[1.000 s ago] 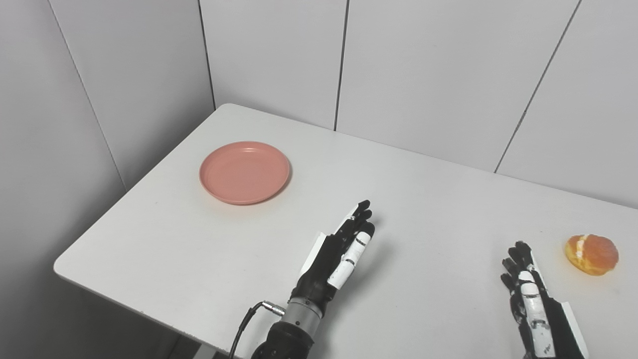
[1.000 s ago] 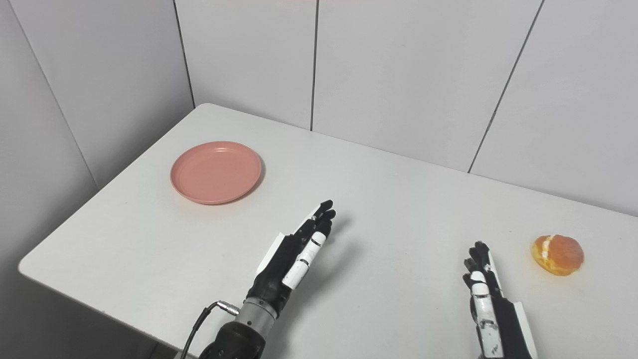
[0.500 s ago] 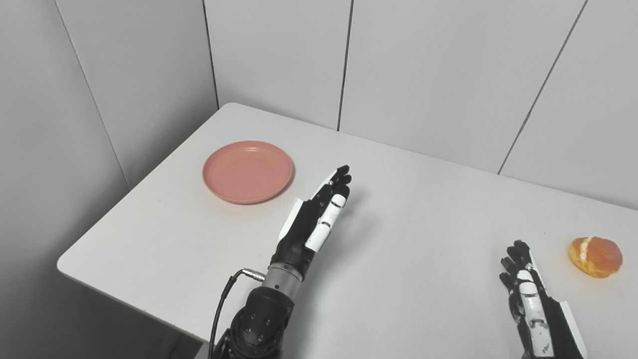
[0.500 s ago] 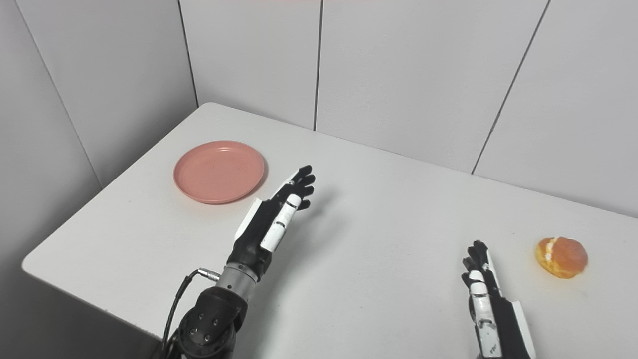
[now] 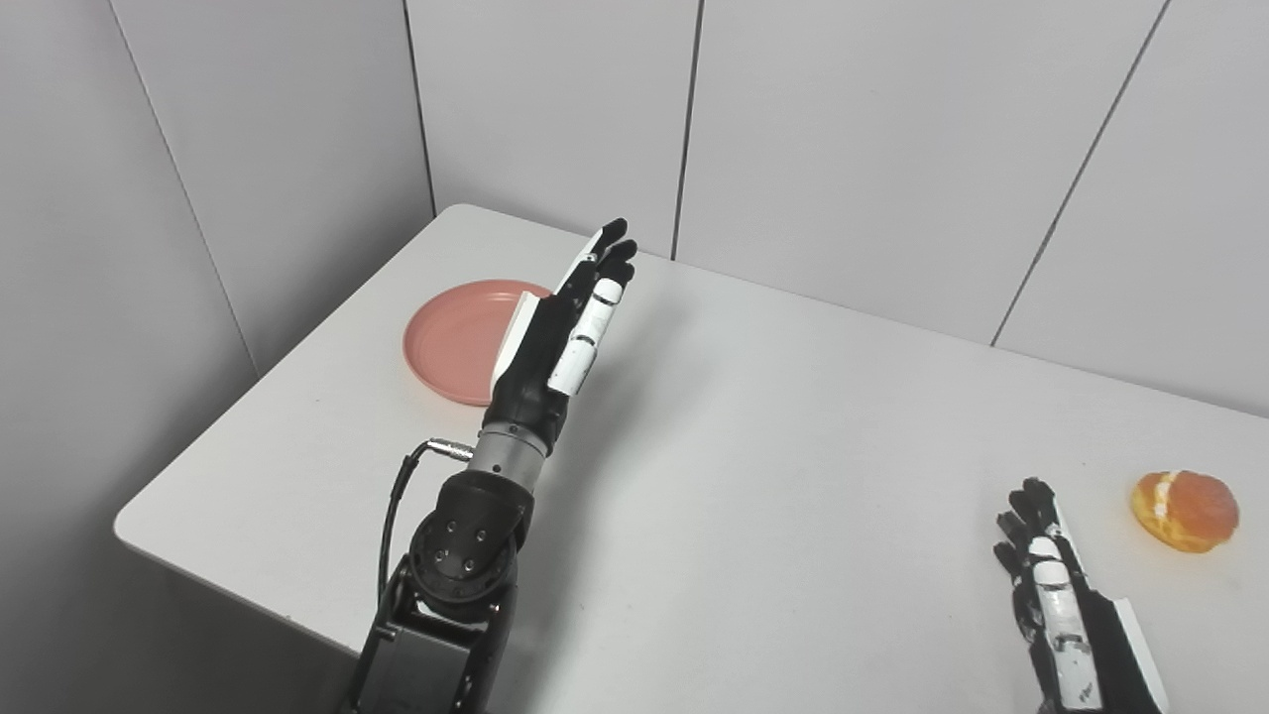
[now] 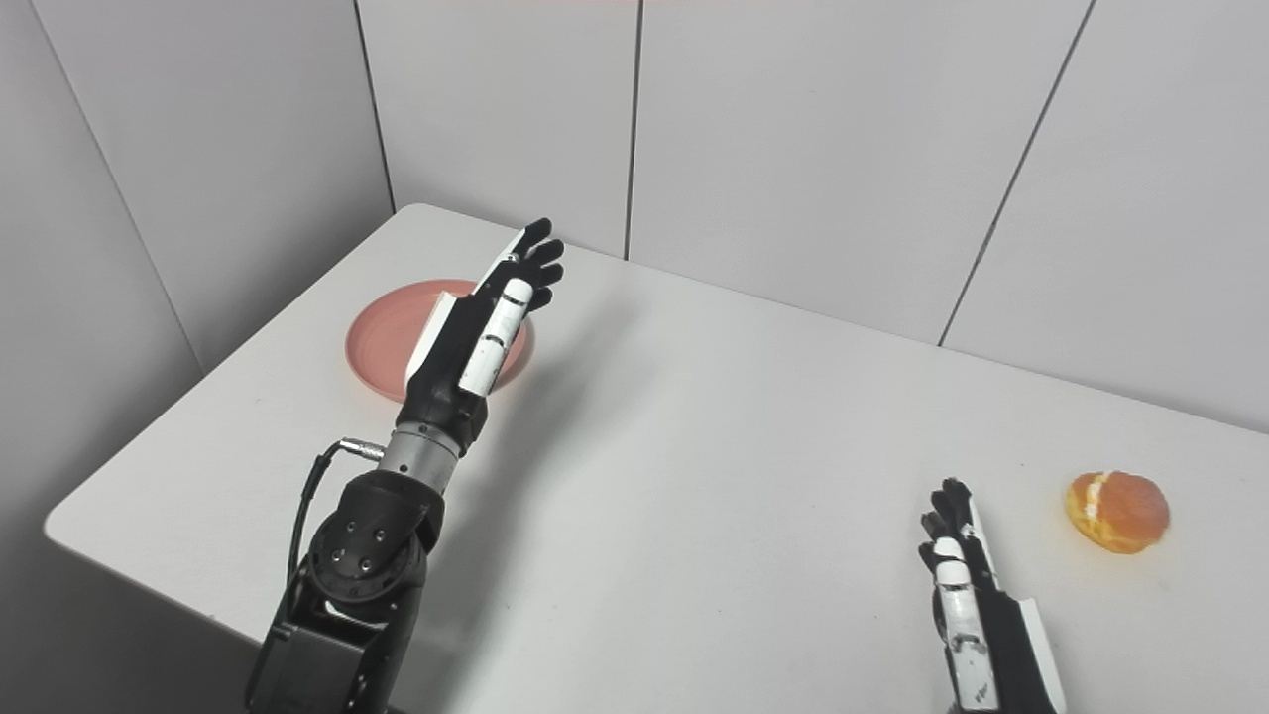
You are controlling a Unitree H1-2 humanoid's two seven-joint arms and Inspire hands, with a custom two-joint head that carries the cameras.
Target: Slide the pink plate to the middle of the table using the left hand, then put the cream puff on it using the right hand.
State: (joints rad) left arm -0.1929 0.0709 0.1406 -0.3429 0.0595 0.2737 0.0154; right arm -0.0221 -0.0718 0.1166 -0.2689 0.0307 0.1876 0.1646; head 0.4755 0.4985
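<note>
Left hand raised over the plate's right edge; puff untouched.

Left eye view: the left hand (image 5: pixel 560 327), fingers straight and spread, holding nothing, hides the right side of the plate (image 5: pixel 451 337), which lies at the table's (image 5: pixel 753 426) far left. Right eye view: the right hand (image 6: pixel 967 595), fingers extended and empty, sits far right of the plate, the puff (image 6: pixel 1117 511) just beyond it.

The plate (image 5: pixel 446 337) is set on the desk (image 5: pixel 753 416) at the far left, partly hidden behind the raised left robot hand (image 5: pixel 555 327). The cream puff (image 5: pixel 1185 510) is placed at the right edge, near the right robot hand (image 5: pixel 1056 595).
</note>
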